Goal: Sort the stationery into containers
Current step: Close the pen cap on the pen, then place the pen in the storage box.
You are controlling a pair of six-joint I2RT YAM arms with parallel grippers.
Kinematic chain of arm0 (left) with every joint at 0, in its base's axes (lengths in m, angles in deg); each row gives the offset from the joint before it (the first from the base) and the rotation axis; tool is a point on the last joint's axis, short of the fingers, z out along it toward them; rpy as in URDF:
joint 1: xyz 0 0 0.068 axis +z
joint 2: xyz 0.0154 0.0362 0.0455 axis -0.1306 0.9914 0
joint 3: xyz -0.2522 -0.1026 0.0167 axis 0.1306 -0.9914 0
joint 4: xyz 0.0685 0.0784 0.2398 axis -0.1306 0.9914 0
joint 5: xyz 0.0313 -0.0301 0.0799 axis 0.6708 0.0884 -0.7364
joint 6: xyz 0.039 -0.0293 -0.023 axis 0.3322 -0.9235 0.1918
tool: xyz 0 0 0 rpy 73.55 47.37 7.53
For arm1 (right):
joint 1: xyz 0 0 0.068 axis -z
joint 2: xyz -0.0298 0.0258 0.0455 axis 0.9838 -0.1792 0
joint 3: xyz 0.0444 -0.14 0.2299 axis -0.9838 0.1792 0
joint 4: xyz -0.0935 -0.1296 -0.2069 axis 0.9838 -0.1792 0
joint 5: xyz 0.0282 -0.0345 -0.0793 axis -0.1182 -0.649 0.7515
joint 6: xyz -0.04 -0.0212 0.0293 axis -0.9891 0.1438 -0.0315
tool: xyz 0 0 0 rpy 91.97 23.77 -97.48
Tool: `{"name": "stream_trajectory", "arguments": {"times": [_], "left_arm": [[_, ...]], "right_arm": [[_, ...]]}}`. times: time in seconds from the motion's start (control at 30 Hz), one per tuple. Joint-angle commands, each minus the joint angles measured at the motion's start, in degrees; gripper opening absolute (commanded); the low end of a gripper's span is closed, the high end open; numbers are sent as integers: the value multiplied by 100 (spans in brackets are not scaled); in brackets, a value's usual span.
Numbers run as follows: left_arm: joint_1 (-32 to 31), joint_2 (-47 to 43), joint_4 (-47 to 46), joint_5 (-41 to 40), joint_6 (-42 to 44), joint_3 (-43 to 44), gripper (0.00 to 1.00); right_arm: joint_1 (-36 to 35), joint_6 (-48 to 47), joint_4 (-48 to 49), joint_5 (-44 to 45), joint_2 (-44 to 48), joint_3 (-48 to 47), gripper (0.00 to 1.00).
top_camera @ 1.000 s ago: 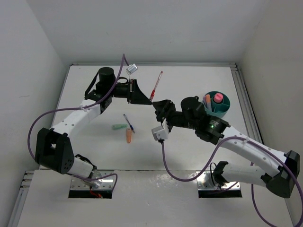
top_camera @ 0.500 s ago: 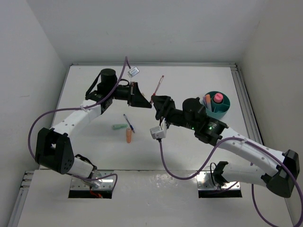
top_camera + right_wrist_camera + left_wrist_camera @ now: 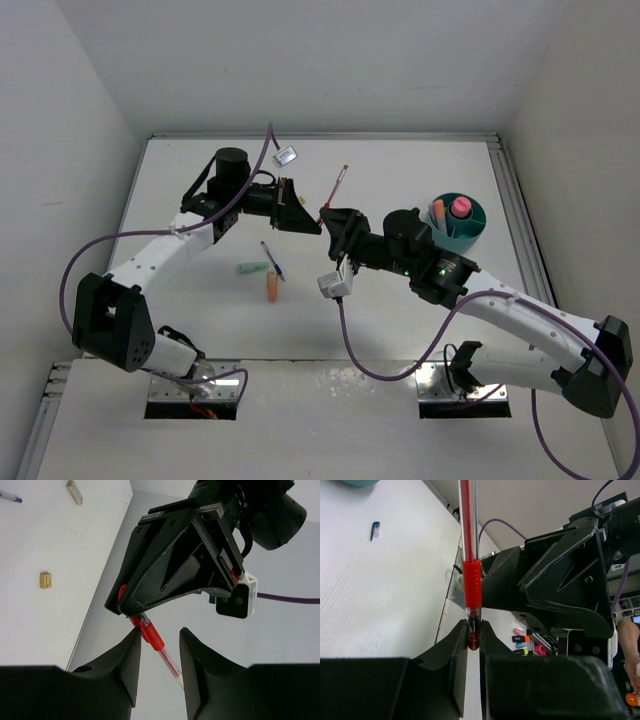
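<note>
Handover judged in hand: red-orange pen (image 3: 471, 580) is pinched at its tip by left pincer (image 3: 474, 630) above the counter (image 3: 400, 160), right pincer (image 3: 160, 640) is spread around it, and closure, then carriage to teal cup (image 3: 467, 241) at 3 o'clock, is needed.

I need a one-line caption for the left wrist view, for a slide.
Left gripper clamps the red pen by its tip, with the right gripper close alongside.

This is looking like a robotics lab cell: plain white walls (image 3: 300, 60) are enclosing the table (image 3: 300, 325). Beyond the left gripper (image 3: 474, 630), possibly a cluttered workbench (image 3: 527, 647) is showing.
</note>
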Motion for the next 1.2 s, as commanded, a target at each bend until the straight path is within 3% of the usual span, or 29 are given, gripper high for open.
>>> {"name": "stream_trajectory", "arguments": {"times": [0.0, 0.2, 0.3, 0.4, 0.47, 0.53, 0.73, 0.8, 0.83, 0.9, 0.93, 0.97, 1.07, 1.17], "left_arm": [[-179, -312, -2, 185, 181, 94, 0], [-241, -338, -2, 184, 208, 103, 0], [-223, -338, 7, 184, 208, 103, 0], [-232, -338, 16, 185, 225, 112, 0], [-232, -338, 25, 167, 234, 103, 0], [-232, -312, 7, 167, 225, 112, 0], [-241, -303, 16, 184, 251, 103, 0], [-250, -312, 16, 272, 286, 94, 12], [-250, -329, -45, 307, 321, 77, 33], [-241, -373, -81, 343, 383, 59, 47], [-250, -417, -63, 334, 444, 59, 53], [-232, -417, -46, 273, 471, 68, 68], [-153, -452, 16, 123, 515, 120, 94], [74, -540, -185, 44, 463, 164, 100]], "right_arm": [[-30, -93, 127, -124, -54, 34, 35], [5, -136, 13, -160, -98, 25, 31], [40, -181, 4, -177, -81, 69, 36], [40, -181, 13, -142, -46, 131, 49], [40, -163, 4, -125, -37, 131, 50], [40, -163, -5, -125, -28, 140, 48], [58, -110, 65, -133, -72, 105, 29], [75, -67, 118, -125, -98, 87, 22], [84, -66, 153, -133, -98, 96, 14], [102, -23, 337, -125, -98, 157, 6], [128, 4, 407, -151, -72, 183, 4], [145, 39, 478, -151, -63, 210, 2], [224, 249, 584, -230, 25, 245, 0], [268, 739, 672, -90, 121, 167, 0]]}}
